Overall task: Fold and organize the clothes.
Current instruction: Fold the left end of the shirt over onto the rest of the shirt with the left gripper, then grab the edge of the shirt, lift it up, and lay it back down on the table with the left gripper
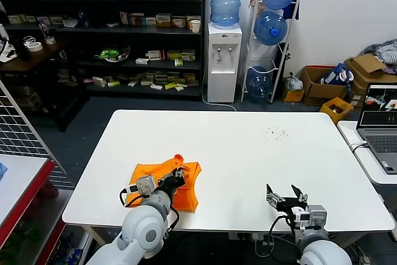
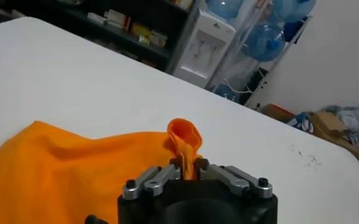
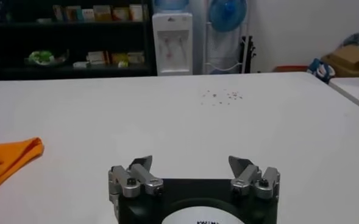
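Note:
The orange T-shirt (image 1: 162,181) lies bunched on the white table (image 1: 248,147) near its front left edge. No lettering shows. My left gripper (image 1: 178,175) is shut on a fold of the shirt and holds it up in a small orange peak (image 2: 184,137) above the rest of the fabric (image 2: 63,173). My right gripper (image 1: 282,193) is open and empty, low over the table's front right part, apart from the shirt. In the right wrist view its jaws stand wide (image 3: 191,163), and an edge of the shirt (image 3: 8,159) shows off to one side.
Dark specks (image 1: 276,133) dot the table toward the back right. A laptop (image 1: 381,116) sits on a side table at right. A red-edged table (image 1: 18,184) and wire rack stand at left. A water dispenser (image 1: 223,60), bottle rack and shelves are behind.

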